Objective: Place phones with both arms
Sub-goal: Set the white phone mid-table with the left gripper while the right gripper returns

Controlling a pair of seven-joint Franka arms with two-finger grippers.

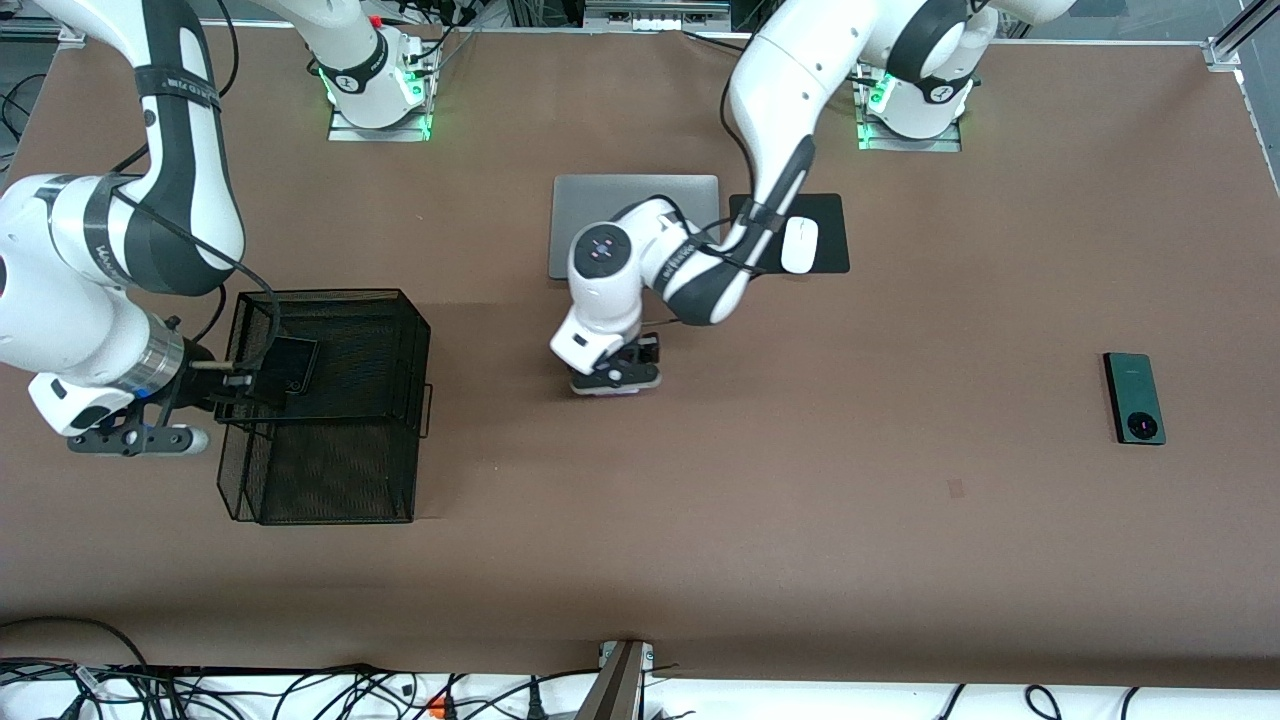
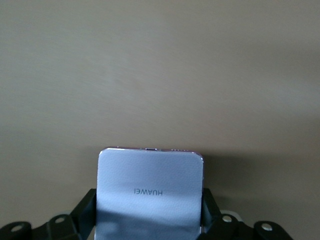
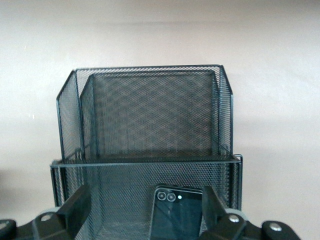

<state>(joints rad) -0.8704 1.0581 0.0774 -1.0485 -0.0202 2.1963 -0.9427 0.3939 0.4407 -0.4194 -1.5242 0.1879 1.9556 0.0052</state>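
A small black phone (image 1: 291, 365) (image 3: 176, 214) lies inside the black mesh basket (image 1: 330, 470) (image 3: 150, 115). My right gripper (image 1: 240, 385) (image 3: 145, 212) stands open at the basket's edge, its fingers wide on either side of that phone. One finger is close beside the phone and the other well apart from it. My left gripper (image 1: 622, 372) (image 2: 149, 215) is shut on a pale lilac phone (image 2: 150, 185), low over the table between the laptop and the front camera. A long dark green phone (image 1: 1134, 397) lies flat toward the left arm's end of the table.
A closed silver laptop (image 1: 640, 200) lies near the robots' bases, with a white mouse (image 1: 799, 245) on a black pad (image 1: 832, 215) beside it. The left arm reaches over the laptop. Cables (image 1: 300, 690) run along the table's front edge.
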